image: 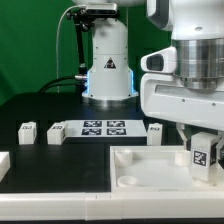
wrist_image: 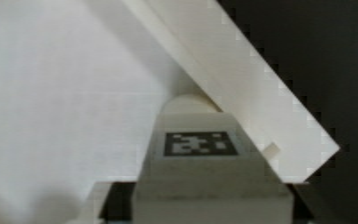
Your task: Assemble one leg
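Note:
My gripper [image: 203, 141] is shut on a leg [image: 206, 157], a small white block with a black-and-white tag on its face. It holds the leg upright over the corner of the large white tray piece [image: 150, 170] nearest the exterior view's right. In the wrist view the leg [wrist_image: 201, 143] sits between my dark fingers [wrist_image: 130, 202], its rounded end pointing at the tray's floor beside the tray's raised wall [wrist_image: 247, 80]. I cannot tell whether the leg touches the tray.
Three loose legs [image: 27, 131], [image: 56, 133], [image: 154, 131] lie on the black table around the marker board [image: 102, 127]. Another white part [image: 3, 163] pokes in at the exterior view's left edge. The robot base [image: 108, 65] stands behind.

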Robot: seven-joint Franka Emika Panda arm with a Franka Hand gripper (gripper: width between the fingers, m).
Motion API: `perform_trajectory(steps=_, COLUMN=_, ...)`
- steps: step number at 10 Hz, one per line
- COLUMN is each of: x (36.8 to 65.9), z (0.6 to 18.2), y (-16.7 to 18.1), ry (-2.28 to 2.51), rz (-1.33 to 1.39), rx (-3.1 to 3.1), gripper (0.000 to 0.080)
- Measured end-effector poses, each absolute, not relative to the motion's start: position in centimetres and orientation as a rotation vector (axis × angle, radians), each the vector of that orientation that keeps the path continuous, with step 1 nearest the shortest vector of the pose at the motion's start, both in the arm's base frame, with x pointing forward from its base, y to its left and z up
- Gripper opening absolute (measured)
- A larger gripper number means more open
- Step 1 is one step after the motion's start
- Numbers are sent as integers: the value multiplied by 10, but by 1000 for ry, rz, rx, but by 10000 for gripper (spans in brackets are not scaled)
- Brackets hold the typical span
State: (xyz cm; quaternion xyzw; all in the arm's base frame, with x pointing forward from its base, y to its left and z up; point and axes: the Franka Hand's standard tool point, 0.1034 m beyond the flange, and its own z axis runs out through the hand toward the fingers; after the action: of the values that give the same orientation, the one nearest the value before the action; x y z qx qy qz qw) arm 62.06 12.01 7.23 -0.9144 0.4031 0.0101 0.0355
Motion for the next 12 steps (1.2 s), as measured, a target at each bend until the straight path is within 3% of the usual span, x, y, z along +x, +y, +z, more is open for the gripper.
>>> perform_trajectory(steps=2, x=620, z=72, y=121, ry=1386, rz=43, rx=-2734, gripper=290)
perform_trajectory(steps=3, x=620, z=72, y=121, ry=1331, rz=41, rx=-2761, gripper=398)
perform_trajectory(steps=4, x=620, z=72, y=121, ry=1283, rz=39, rx=-2783, gripper=398)
perform_trajectory(steps=5, x=620, z=72, y=122, ry=1281, rz=39, rx=-2784, gripper=570)
perform_trajectory(steps=6, x=620, z=72, y=122, ry=1258, rz=39, rx=-2794, gripper=632)
perform_trajectory(steps=12, x=621, z=74, y=125, ry=196, rz=-4, rx=-3057, gripper=649)
